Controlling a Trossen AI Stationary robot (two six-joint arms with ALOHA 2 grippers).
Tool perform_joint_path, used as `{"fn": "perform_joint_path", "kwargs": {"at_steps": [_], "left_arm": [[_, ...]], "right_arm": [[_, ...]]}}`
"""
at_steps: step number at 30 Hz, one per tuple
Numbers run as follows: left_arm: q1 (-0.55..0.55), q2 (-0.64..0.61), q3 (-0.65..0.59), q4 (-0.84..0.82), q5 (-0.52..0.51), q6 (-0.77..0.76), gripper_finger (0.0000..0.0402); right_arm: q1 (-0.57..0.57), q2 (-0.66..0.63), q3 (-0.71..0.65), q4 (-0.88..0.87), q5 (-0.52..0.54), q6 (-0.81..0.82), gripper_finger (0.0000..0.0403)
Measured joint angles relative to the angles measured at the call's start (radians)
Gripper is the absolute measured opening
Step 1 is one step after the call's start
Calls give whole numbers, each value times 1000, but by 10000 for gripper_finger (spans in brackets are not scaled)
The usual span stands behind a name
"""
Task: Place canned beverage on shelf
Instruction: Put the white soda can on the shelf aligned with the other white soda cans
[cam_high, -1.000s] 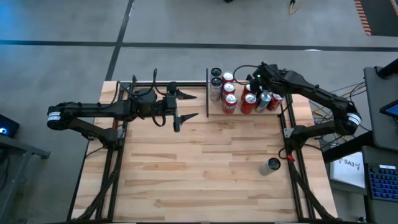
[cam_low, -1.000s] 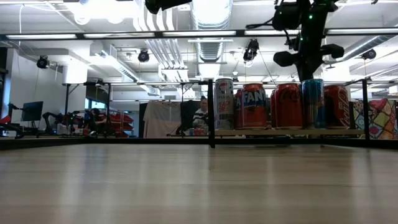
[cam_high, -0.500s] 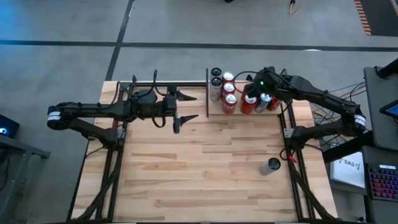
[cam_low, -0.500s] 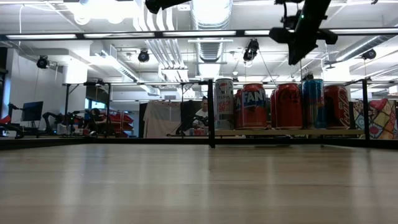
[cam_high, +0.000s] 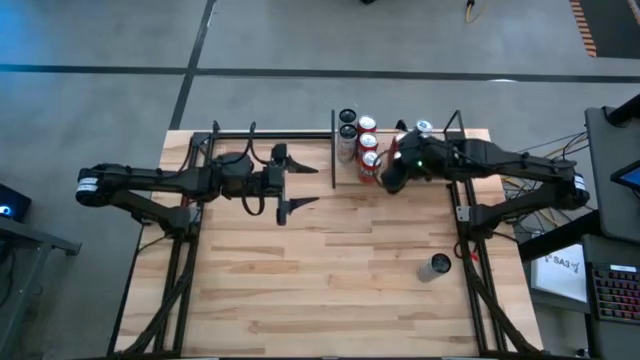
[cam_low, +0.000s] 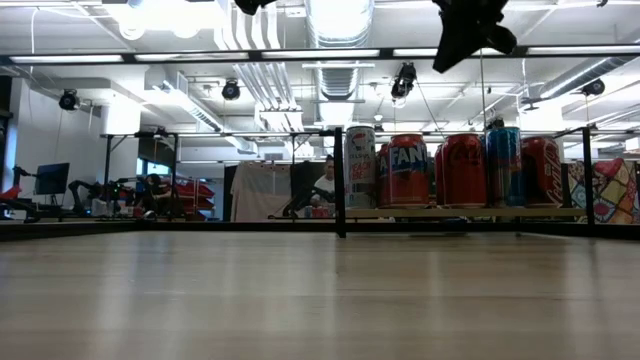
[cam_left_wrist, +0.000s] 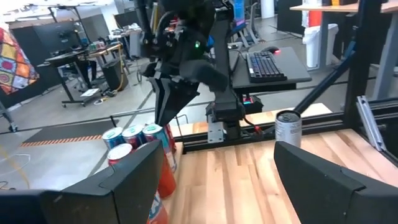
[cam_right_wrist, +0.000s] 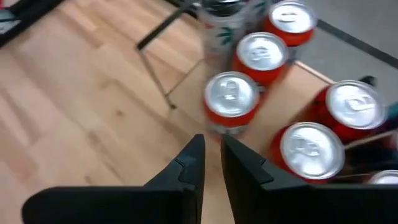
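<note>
Cans (cam_high: 362, 146) stand packed on the shelf (cam_low: 460, 212) at the upper middle of the high view, just right of a black upright post (cam_high: 333, 150); in the low view they form a row at centre right, a silver can (cam_low: 359, 167) beside the post, then red ones and a blue one (cam_low: 502, 166). One more can, a lone silver can (cam_high: 437, 265), stands upright on the table (cam_high: 320, 280) at the lower right of the high view, well apart from the shelf and close to the table's right edge; the left wrist view shows it too.

Above the shelf's right half hangs the right gripper (cam_right_wrist: 211, 155), empty, its two dark fingers nearly together with only a thin slit between them. It is over the front edge of the shelf, near the red can tops, touching none as far as the wrist view shows.

At the upper left of the high view, the left gripper (cam_high: 298, 186) waits over bare table left of the post, its fingers spread wide and holding nothing.
</note>
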Motion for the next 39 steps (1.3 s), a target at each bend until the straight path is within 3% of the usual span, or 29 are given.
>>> {"fn": "perform_joint_path", "kwargs": {"at_steps": [7,21,35,39], "left_arm": [[-14,1,-3,-9,0,-12,292],[-17,2,-7,-10,0,-22,292],[-16,3,-8,-10,-1,-22,292],[-16,3,-8,-10,-1,-22,292]], "right_arm": [[69,39,5,65,9,5,43],[67,141,5,99,-3,-75,43],[95,198,4,99,-382,-27,43],[125,219,5,97,-547,-9,43]]}}
